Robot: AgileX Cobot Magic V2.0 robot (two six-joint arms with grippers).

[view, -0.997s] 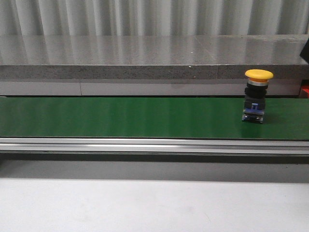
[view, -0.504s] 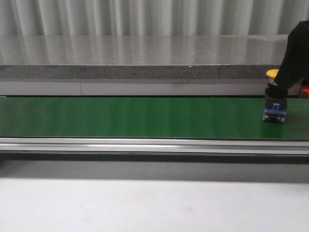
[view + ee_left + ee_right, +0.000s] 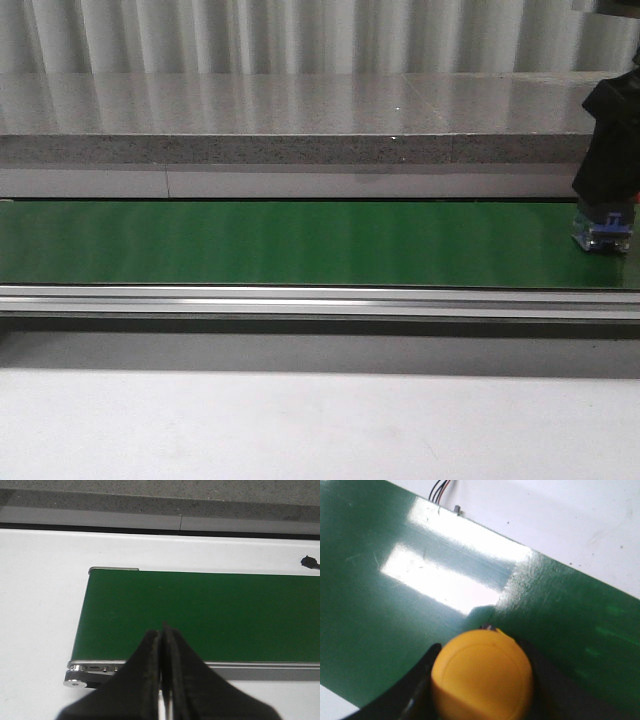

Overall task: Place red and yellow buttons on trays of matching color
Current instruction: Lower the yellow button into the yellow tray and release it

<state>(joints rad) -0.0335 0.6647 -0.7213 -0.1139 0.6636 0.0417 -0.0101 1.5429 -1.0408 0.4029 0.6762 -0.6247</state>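
Change: a second ago the yellow mushroom-head push button (image 3: 482,672) with its black body and blue base stood alone on the long green conveyor belt (image 3: 300,243), right of centre in the front view; half a second ago it was nearer the right edge with the black right arm coming down over it; now the right gripper (image 3: 606,160) hides all but the blue base, at the far right of the belt.
Meaning for the task: the belt is carrying the button sideways and the arm has tracked it, so this looks like the pick step of sorting the yellow button (no tray is in view in any picture).
Button and right gripper: in the right wrist view the yellow cap sits between the two dark fingers (image 3: 417,690), one on each side, close against it.
Right gripper state: whether the fingers press the button or only flank it cannot be told; the base appears to rest on the belt.
Left gripper (image 3: 162,675): clenched with nothing between the fingers, hanging over the left end of the belt, well apart from the button.
Red button: not in view.
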